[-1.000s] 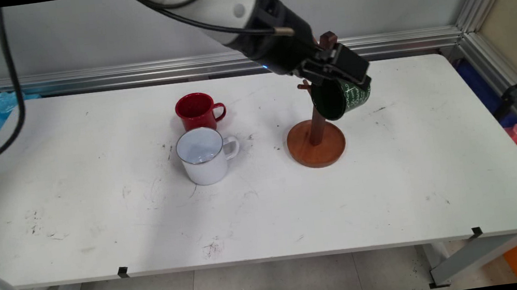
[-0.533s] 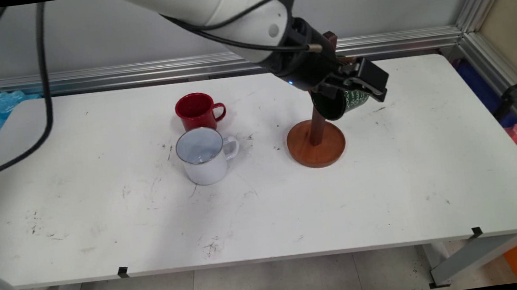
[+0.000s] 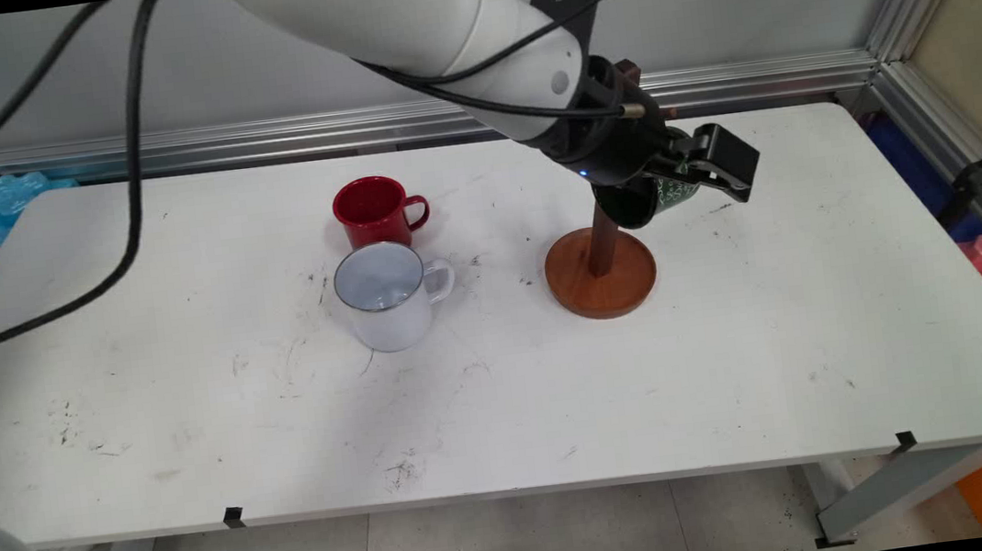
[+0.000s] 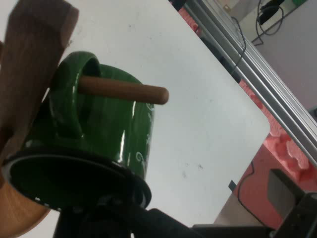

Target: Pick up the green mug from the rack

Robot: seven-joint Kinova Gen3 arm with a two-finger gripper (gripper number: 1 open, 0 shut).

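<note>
A dark green mug (image 3: pixel 642 203) with white lettering hangs on the wooden mug tree (image 3: pixel 602 279). In the hand view its handle (image 4: pixel 67 99) is threaded over a round wooden peg (image 4: pixel 124 91) that sticks out from the post (image 4: pixel 34 64). My gripper (image 3: pixel 693 169) is at the mug's rim and is open. One finger (image 4: pixel 290 203) stands well off to the mug's right, touching nothing. The other is down by the rim, mostly hidden by the black linkage.
A red mug (image 3: pixel 373 210) and a larger white mug (image 3: pixel 387 295) stand together left of the tree, handles to the right. Black cables hang over the table's left side. An aluminium rail (image 3: pixel 253 138) runs along the wall behind.
The hand has moved right and slightly down. The green mug has sunk against the post onto the peg, and the fingers have spread off it.
</note>
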